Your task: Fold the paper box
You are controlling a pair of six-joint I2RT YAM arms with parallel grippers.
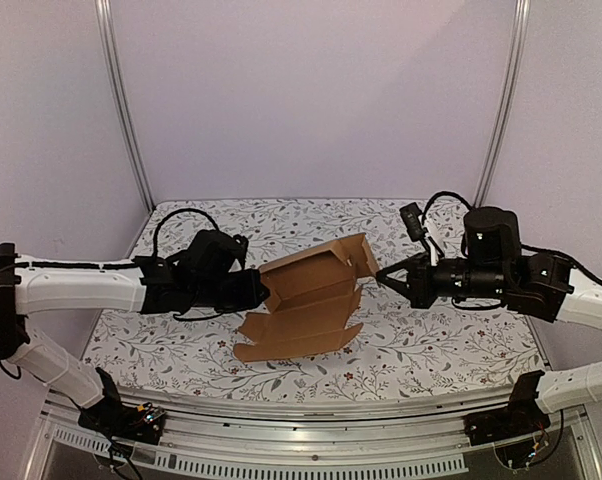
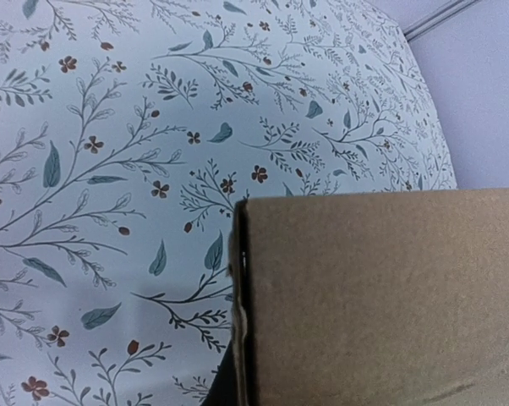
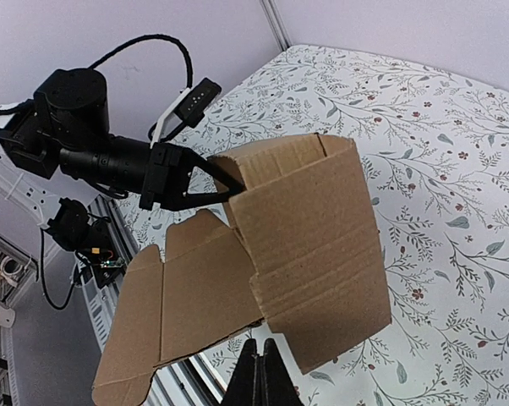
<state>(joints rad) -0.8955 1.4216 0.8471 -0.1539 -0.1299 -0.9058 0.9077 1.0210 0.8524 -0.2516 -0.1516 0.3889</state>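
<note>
I am holding the paper box [image 1: 311, 295] over the middle of the table, between my two arms. It is plain brown cardboard on every face I am seeing. It is partly formed: an open-ended sleeve tilting up toward the far right, with notched flaps spreading out below it on the near left side.

My left gripper [image 1: 258, 290] is clamped on the box's left end. In the right wrist view its jaws are converging on the cardboard edge at the sleeve's open top corner and pinching it. In the left wrist view the cardboard is filling the lower right of the frame, its cut edge standing upright close to the lens.

My right gripper [image 1: 383, 273] is pointing at the right end of the box, and from overhead its tip is lying right against the cardboard edge. Its fingers [image 3: 248, 382] are pressed together with no gap showing, and their tips are sitting just under the lower edge of the box. I cannot tell whether any cardboard is caught between them.

The lowest flaps are reaching down toward the tablecloth [image 1: 441, 345], which is white and printed with grey-green leafy sprigs and small reddish flowers. I cannot tell whether they are touching it. A black cable [image 3: 153, 41] is looping over my left arm, beside the small camera [image 3: 197, 95] on its white bracket.
</note>
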